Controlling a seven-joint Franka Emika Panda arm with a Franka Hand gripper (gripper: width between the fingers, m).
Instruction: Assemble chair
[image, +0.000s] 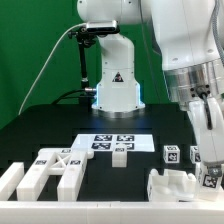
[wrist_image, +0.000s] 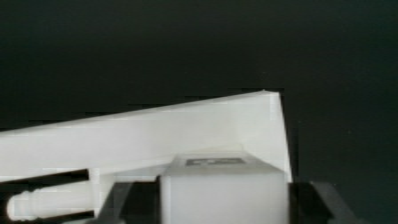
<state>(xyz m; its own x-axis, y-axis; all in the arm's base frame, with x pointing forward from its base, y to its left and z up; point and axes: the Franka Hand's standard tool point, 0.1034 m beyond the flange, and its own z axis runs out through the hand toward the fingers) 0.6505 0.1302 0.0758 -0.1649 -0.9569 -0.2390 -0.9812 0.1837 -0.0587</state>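
Note:
The chair is in loose white blocky pieces with square tags. In the wrist view my gripper (wrist_image: 222, 206) is shut on a white block (wrist_image: 222, 185) that fills the gap between both dark fingers (wrist_image: 128, 200). Beyond it lies a large flat white piece (wrist_image: 169, 128) with a round peg (wrist_image: 45, 200) beside it. In the exterior view the gripper (image: 206, 166) hangs low at the right, just above a chunky chair piece (image: 175, 186). A tagged piece (image: 170, 153) stands close by. More chair pieces (image: 50, 172) lie at the front left, and a small block (image: 121, 154) sits in the middle.
The marker board (image: 112, 141) lies flat on the black table behind the small block. The arm's white base (image: 115, 85) stands at the back centre, in front of a green backdrop. A black cable (image: 55, 60) arcs to its left.

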